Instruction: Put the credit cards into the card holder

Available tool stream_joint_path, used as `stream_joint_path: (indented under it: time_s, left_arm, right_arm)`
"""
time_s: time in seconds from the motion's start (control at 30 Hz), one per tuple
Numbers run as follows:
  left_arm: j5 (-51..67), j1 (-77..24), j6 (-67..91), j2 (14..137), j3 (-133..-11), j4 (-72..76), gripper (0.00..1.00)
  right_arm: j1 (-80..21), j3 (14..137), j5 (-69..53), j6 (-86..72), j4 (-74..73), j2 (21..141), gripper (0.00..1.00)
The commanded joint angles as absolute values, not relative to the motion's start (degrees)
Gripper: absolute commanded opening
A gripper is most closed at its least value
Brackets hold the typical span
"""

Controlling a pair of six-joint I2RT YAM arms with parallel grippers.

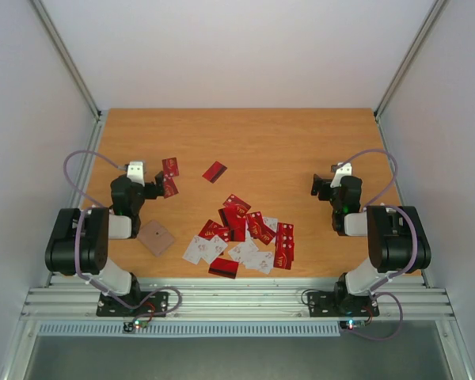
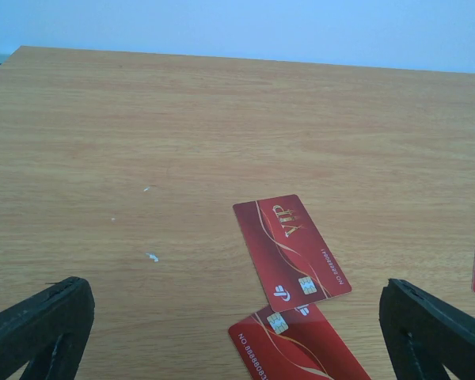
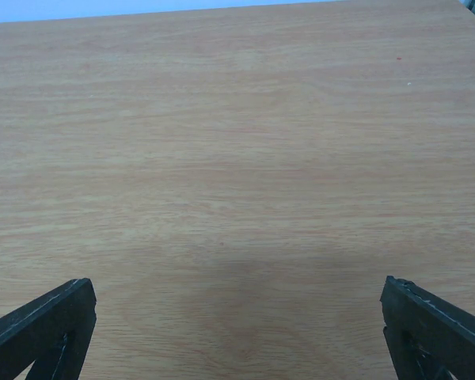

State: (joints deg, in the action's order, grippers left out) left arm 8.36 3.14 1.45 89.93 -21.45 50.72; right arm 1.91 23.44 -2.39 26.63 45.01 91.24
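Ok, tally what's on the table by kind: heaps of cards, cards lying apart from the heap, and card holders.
Heap of cards: 1 (its cards overlap too much to count singly)
Separate cards: 3, all red side up
Card holder: 1
Total: 5

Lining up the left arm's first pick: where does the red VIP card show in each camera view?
Top external: the red VIP card lies left of centre, probably the farther of the pair by the left arm's tip.
Left wrist: red VIP card just below centre, face up, ahead of the open left fingers.
Right wrist: not in it.
Shared landmark: the second red card, meeting its near end.
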Motion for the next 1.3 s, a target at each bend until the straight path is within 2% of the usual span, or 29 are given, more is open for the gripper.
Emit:
stream_joint_path:
  time_s: [0.0,0.47,0.63,0.73,0.87,1.0,1.27]
  left_arm:
    - [7.6,3.0,0.6,89.6,-22.4,53.2,0.99]
    - [6.6,3.1,0.7,86.6,-21.6,52.4,0.99]
    - [5.0,3.1,1.5,77.0,-21.8,43.0,0.99]
    - [6.1,2.9,0.9,69.2,-24.6,30.8,0.99]
    - [3.5,1.5,1.2,64.9,-32.9,12.1,0.99]
    - [3.0,1.2,6.6,63.8,-38.5,1.7,0.99]
    - [2.7,1.0,19.7,64.0,-49.1,-21.5,0.99]
  right_arm:
    - [1.7,24.2,-1.5,26.8,47.7,91.1,0.98]
    - [1.8,24.5,-1.3,26.5,47.2,91.2,0.99]
    - [0.5,24.8,2.5,27.2,44.0,88.2,0.99]
    - [0.0,25.4,5.5,27.3,39.2,83.7,0.98]
    - [-1.5,27.8,7.8,24.9,27.7,76.7,0.99]
    - [-2.0,34.9,7.7,21.2,13.2,71.7,0.99]
    - [-2.1,53.2,3.3,13.0,-19.0,70.7,0.99]
